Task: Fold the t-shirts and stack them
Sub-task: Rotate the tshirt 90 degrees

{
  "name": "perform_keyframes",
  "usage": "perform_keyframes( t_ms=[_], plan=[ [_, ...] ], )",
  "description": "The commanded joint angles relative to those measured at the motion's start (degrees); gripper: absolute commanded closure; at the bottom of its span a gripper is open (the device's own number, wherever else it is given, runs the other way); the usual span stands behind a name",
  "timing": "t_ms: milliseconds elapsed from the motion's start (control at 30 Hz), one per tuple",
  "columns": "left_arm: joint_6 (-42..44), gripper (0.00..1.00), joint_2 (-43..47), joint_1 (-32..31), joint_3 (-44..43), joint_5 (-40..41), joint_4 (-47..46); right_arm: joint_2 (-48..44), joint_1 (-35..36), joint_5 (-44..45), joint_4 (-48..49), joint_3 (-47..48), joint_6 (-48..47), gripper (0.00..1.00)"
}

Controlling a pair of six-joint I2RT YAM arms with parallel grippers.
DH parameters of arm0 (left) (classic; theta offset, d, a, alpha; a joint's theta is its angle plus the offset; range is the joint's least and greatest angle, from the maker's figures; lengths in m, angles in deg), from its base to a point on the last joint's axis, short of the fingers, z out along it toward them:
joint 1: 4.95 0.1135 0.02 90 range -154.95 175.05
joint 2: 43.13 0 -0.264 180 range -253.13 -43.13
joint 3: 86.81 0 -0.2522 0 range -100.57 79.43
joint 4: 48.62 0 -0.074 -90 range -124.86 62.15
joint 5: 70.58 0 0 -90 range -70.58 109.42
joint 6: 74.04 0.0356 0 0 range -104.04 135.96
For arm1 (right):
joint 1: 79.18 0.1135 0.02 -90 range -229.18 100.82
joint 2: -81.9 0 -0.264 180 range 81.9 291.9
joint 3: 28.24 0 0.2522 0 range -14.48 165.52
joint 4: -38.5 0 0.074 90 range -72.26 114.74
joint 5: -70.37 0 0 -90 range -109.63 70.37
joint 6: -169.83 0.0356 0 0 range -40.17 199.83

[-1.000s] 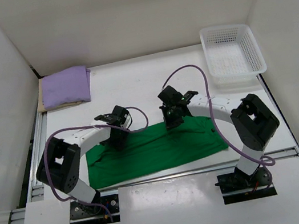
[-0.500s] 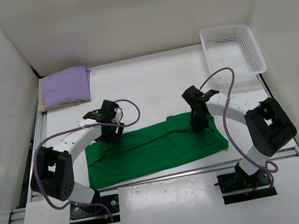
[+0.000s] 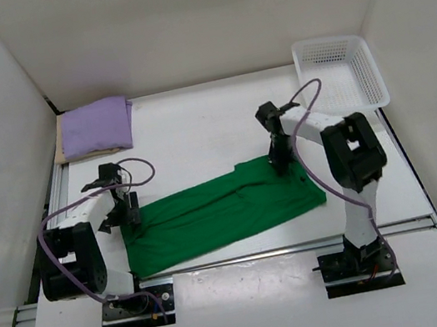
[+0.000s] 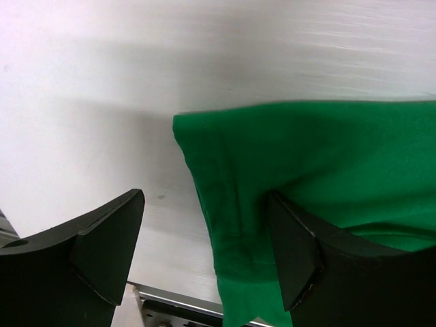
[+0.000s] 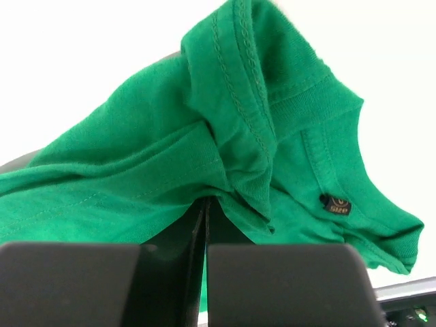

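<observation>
White tabletop [image 3: 195, 125], boxed in by white walls. Working from the near edge outward.

Nearest: green shirt [image 3: 226, 209], a long band of rumpled cloth lying crosswise in front of both arm bases, not yet folded square.

Left claw [image 4: 206, 197] is spread wide at the shirt's left end. In the wrist view its fingers straddle the corner of the cloth, one over green and the other over bare tabletop. It holds nothing.

Right claw [image 3: 278, 160] is pressed together at the shirt's far right end, pinching a bunch of green fabric beside the neck seam. A small dark label [image 5: 335, 204] shows just past the pinch.

My read: this is the set-up for a fold, with one end held and the other waiting.
- Bring the left claw low enough to catch every layer at the corner, not just the top ply.
- Close on the hem itself, since a grip further into the cloth would let the corner flop.
- Lift both ends together and level, with light tension between them. Slack would carry the wrinkles into the fold.
- Watch the right pinch. It is a bunch, not a flat edge, and it may twist the collar end.

Far left: purple shirt [image 3: 95, 126], folded, resting on the tan shirt [image 3: 86, 155], of which only an edge shows. That is the stack to join.

Far right: basket [image 3: 329, 41], well apart from the work.
</observation>
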Motion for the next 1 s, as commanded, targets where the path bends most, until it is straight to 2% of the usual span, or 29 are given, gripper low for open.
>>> perform_keyframes(
  t_ms=[0, 67, 100, 133, 167, 200, 267, 333, 467, 567, 600, 633, 767, 867, 967],
  plan=[
    [0.23, 0.17, 0.14, 5.29, 2.84, -0.65, -1.57, 10.88, -0.08, -0.13, -0.27, 10.35, -2.39, 0.99],
    [0.23, 0.16, 1.9, 7.93, 1.26, -0.66, -1.57, 15.97, -0.08, -0.75, -1.77, 18.08, -2.92, 0.99],
    [0.23, 0.16, 2.42, 8.72, 1.25, -0.66, -1.57, 17.74, -0.08, -0.75, -2.3, 26.47, -2.92, 0.99],
    [0.23, 0.16, 3.39, 10.3, 0.47, -0.66, -1.05, 19.67, -0.08, -1.27, -3.09, 30.99, -2.92, 0.99],
    [0.23, 0.15, 3.92, 11.09, -0.58, -1.27, -1.05, 23.69, -0.08, -1.28, -3.1, 35.74, -2.92, 0.99],
    [0.23, 0.12, 4.45, 11.89, -1.2, -2.32, -1.05, 25.73, -0.08, -2.15, -3.1, 45.18, -2.92, 0.99],
    [0.23, 0.08, 5.68, 13.82, -3.82, -4.43, 1.49, 31.17, -0.08, -3.99, -0.83, 53.24, -2.92, 0.99],
    [0.23, 0.0, 5.68, 14.35, -6.03, -7.85, 4.56, 33.31, -0.08, -7.33, 6.8, 59.05, -2.92, 0.97],
    [0.23, 0.0, 4.28, 15.49, -11.48, -10.42, 7.91, 31.93, -0.08, -11.56, 18.78, 61.18, -2.74, 0.89],
    [0.23, 0.0, 3.14, 16.02, -13.59, -11.21, 8.97, 23.85, -0.08, -8.07, 18.79, 54.89, -3.53, 0.83],
    [0.23, 0.0, 3.13, 16.02, -13.6, -11.21, 8.97, 21.04, -0.08, -5.87, 18.79, 45.81, -3.53, 0.83],
    [0.23, 0.0, 3.13, 16.63, -13.6, -11.73, 8.97, 15.61, -0.08, -3.41, 16.7, 41.02, -1.27, 0.83],
    [0.23, 0.0, 3.13, 17.34, -12.9, -13.57, 8.45, 5.99, -0.08, 2.23, 14.22, 20.7, 4.62, 0.95],
    [0.23, 0.0, 3.13, 17.34, -12.37, -14.11, 8.45, 5.1, -0.08, 2.25, 10.55, 15.58, 7.27, 1.0],
    [0.23, 0.0, 3.74, 17.34, -11.84, -14.11, 8.45, 9.4, 0.45, 1.62, 5.1, 17.32, 8.59, 1.0]
  ],
)
